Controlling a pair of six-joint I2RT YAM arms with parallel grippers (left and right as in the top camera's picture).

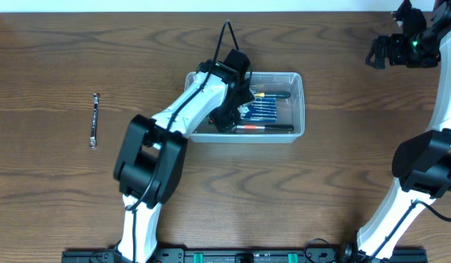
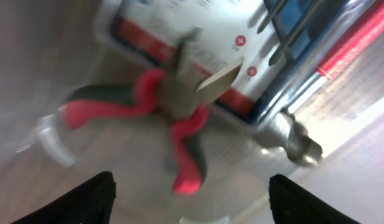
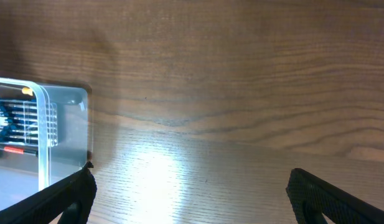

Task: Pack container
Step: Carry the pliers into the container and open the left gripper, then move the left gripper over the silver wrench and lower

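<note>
The clear plastic container (image 1: pixel 299 102) stands at the table's middle. It holds a screwdriver set in blue-and-white packaging (image 1: pixel 267 108) and a long black-handled tool (image 1: pixel 263 127) with a red band. My left gripper (image 1: pixel 229 119) reaches down into the container's left end. In the left wrist view its fingers (image 2: pixel 192 190) are open and empty just above red-and-grey pliers (image 2: pixel 160 99), which lie on the container floor beside the packaging (image 2: pixel 210 37). My right gripper (image 1: pixel 389 51) hovers at the far right, open and empty (image 3: pixel 188 186). The container's corner shows in the right wrist view (image 3: pixel 61 124).
A small metal wrench (image 1: pixel 94 120) lies on the wooden table far to the left of the container. A metal tool tip (image 2: pixel 297 140) lies next to the pliers inside the container.
</note>
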